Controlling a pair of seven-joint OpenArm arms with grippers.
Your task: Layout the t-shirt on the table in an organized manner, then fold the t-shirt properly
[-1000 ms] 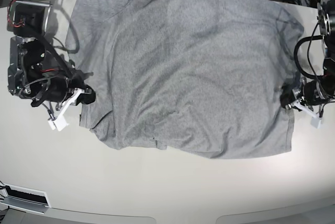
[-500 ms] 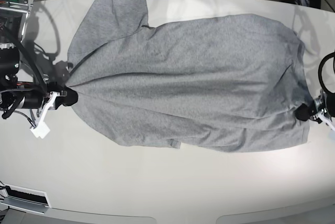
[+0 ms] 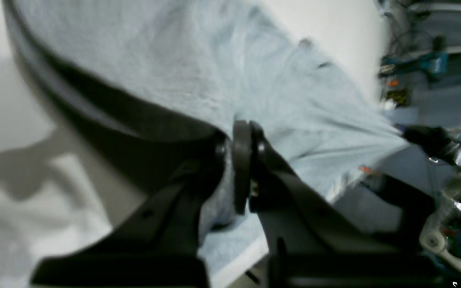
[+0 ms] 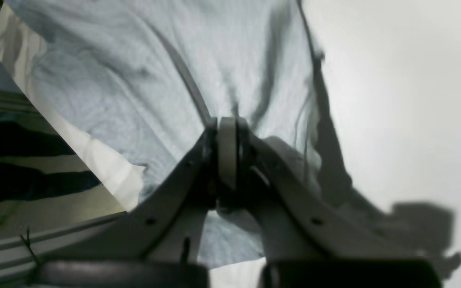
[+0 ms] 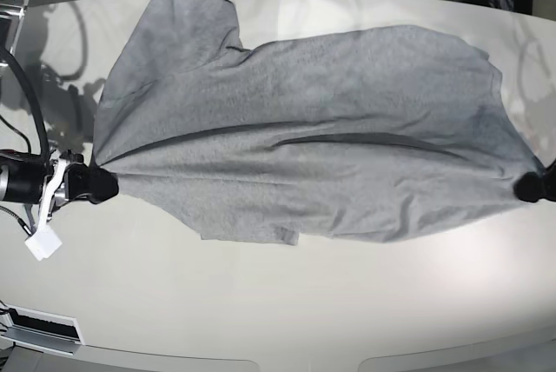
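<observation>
The right gripper (image 5: 97, 186), at the left of the base view, is clamped shut on a pinch of the t-shirt (image 5: 295, 137), and its wrist view shows the jaws pressed together with grey cloth fanning out from between them. The left gripper (image 5: 526, 188), at the right edge of the base view, is likewise closed on the opposite edge of the cloth; its wrist camera shows fabric bunched between the shut jaws. Over the last second the two grippers have mainly risen, each moving only a little outward toward its own side of the table (image 5: 287, 302), and the shirt, which a second ago lay broad and slack, is now drawn into a long taut span between them, with tension folds running left to right across its middle. One sleeve lies spread toward the far left, and the near edge hangs in a shallow curve close to the table. Judging by this, the layout step is under way: the stretch is taking out wrinkles, but the garment is narrowed and partly lifted, so it would need lowering and flattening before any fold can begin.
</observation>
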